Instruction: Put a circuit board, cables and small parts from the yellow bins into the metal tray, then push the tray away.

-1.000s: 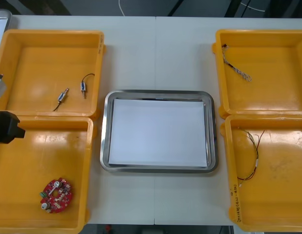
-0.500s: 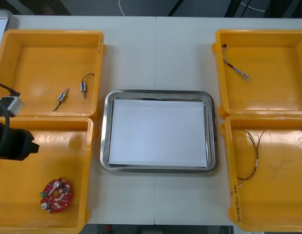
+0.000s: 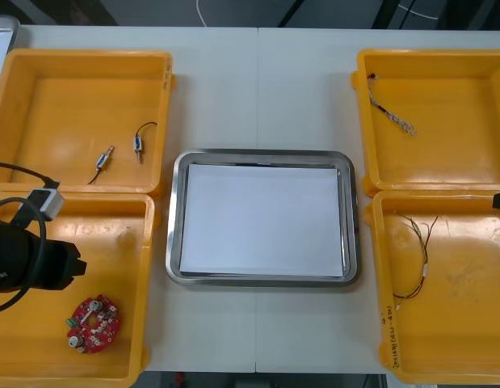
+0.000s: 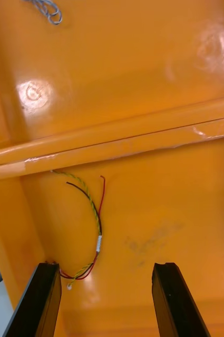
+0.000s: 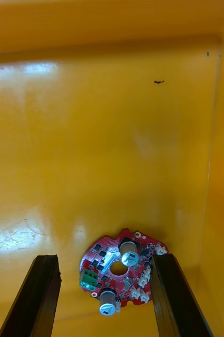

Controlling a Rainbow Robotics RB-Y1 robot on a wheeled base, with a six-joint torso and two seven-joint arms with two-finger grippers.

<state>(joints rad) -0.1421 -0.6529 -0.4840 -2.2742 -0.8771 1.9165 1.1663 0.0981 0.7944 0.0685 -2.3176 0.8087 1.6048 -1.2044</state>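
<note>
1. step in hand, as i judge it: the reach for the first item. the tray [image 3: 262, 153], white inside, sits at the middle of the table [image 3: 258, 89] with nothing in it.
2. take the tray as the clock's centre. the circuit board [image 3: 93, 323] lies flat at 8 o'clock, on the floor of the near left bin [image 3: 112, 234], towards its near side.
3. the left gripper [image 5: 104, 259] hangs over that bin, at 11 o'clock of the board in the front view. its fingers stand wide apart and hold nothing. in the wrist view the board sits between them, close to their tips.
4. the right gripper [image 4: 106, 266] is over the near right bin [image 3: 468, 323] at 4 o'clock, spread wide and empty too. the red and yellow cable [image 4: 99, 242] lies ahead of it, one end just beside a finger.
5. waiting: two small metal parts [image 3: 104, 158] at 10 o'clock and a twisted cable [image 3: 391, 113] at 2 o'clock.
6. next move: the left gripper should move towards the near side and right as it sinks, straddle the board's rim and close gently. the board looks thin and flat on a slick floor, so the fingers must get low or it may skid away.
</note>
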